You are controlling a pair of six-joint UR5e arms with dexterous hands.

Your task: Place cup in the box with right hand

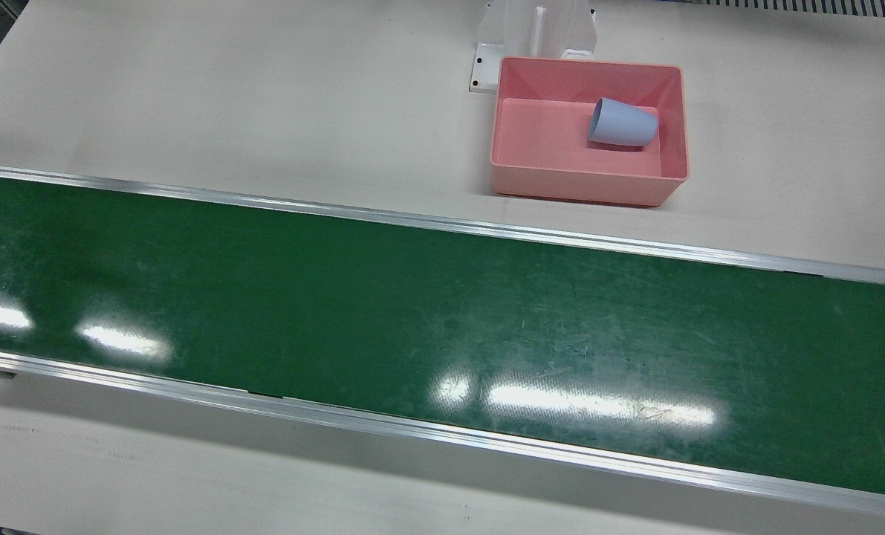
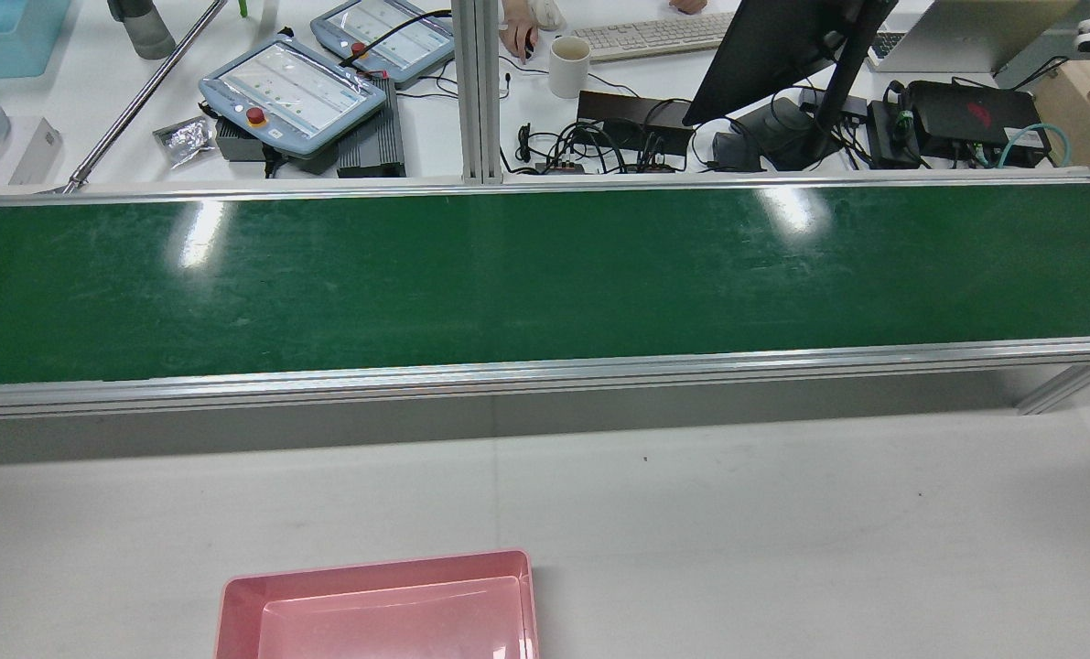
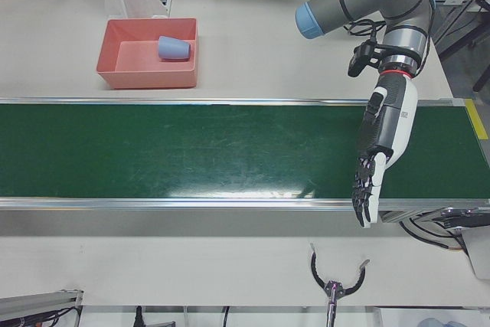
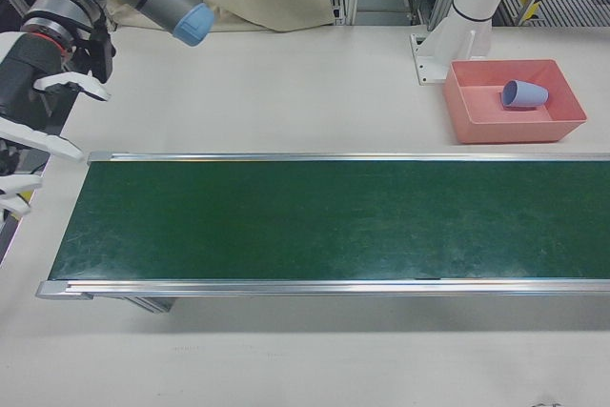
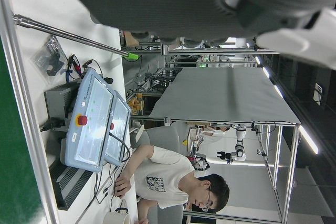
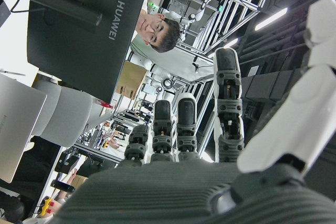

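A light blue cup [image 1: 623, 123] lies on its side inside the pink box [image 1: 669, 184]; both also show in the left-front view [image 3: 174, 48] and the right-front view [image 4: 525, 94]. The box's near rim [image 2: 371, 569] shows at the bottom of the rear view. My right hand [image 4: 29, 131] is open and empty at the far end of the belt, well away from the box. My left hand [image 3: 374, 166] hangs open and empty, fingers pointing nearly sideways, over the other end of the belt.
The green conveyor belt [image 1: 442, 327] runs across the table between aluminium rails. A white pedestal [image 1: 535, 33] stands right behind the box. Beyond the belt lie teach pendants [image 2: 293, 87], a monitor [image 2: 782, 55] and cables. A person sits there.
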